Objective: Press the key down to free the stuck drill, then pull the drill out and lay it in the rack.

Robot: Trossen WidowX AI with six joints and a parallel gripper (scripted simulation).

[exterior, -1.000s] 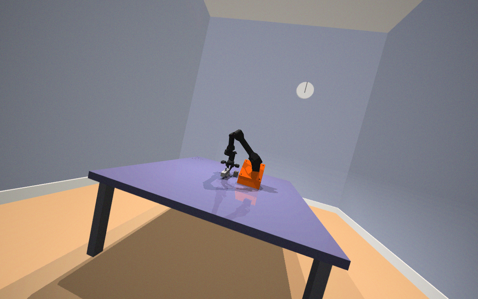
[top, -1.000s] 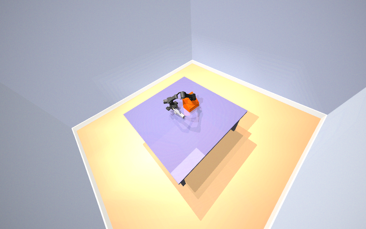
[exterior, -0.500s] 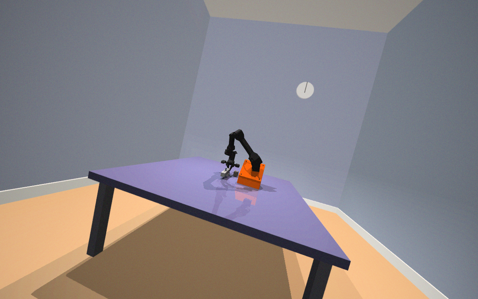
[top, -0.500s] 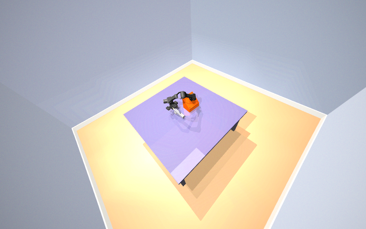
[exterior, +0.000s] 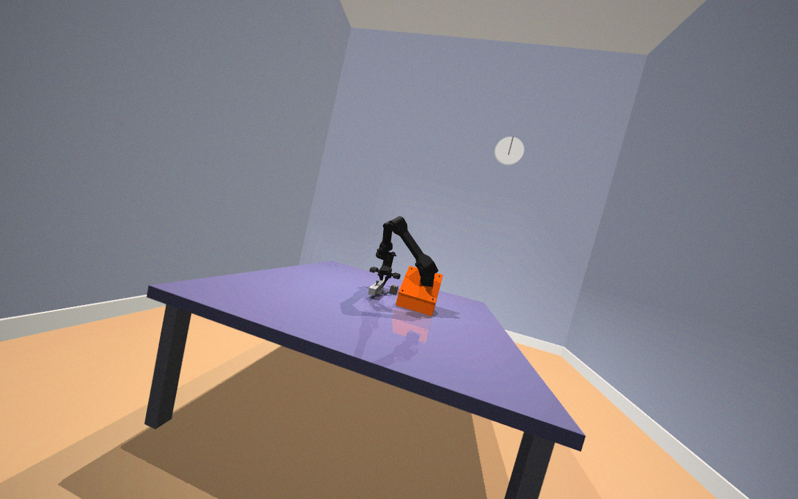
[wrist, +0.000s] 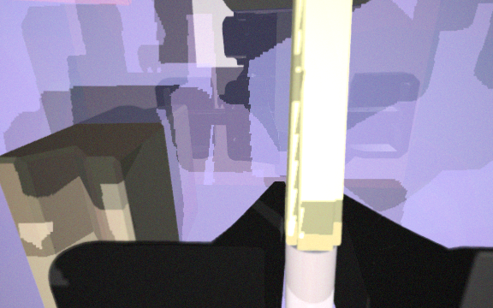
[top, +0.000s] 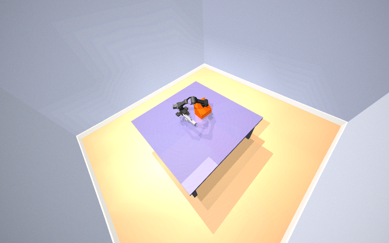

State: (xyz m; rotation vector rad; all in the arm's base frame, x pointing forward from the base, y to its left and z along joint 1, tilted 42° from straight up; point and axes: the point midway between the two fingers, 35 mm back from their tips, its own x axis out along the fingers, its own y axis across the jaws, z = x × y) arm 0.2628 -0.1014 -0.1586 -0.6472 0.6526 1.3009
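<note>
The gripper (top: 183, 114) (exterior: 382, 281) (wrist: 311, 198) is shut on the drill. The drill (wrist: 324, 107) is a long pale yellow and white bar with a whitish round shank, running up to the top edge of the wrist view between the black fingers. A white-grey holder (top: 190, 120) (exterior: 375, 290) stands on the table; in the wrist view only its dark lower edge (wrist: 264, 5) shows at the top. Whether the drill's far end is inside it is cut off. The key cannot be made out. A grey-brown grooved block (exterior: 393, 289) (wrist: 150, 192), apparently the rack, stands left of the drill in the wrist view.
The orange base block (top: 202, 111) (exterior: 417, 302) stands beside the holder and rack, with the black arm (top: 193, 100) (exterior: 411, 240) mounted on it and arching over to the gripper. The purple table (top: 165, 141) (exterior: 253, 303) carries them, with shadows and reflections across its top.
</note>
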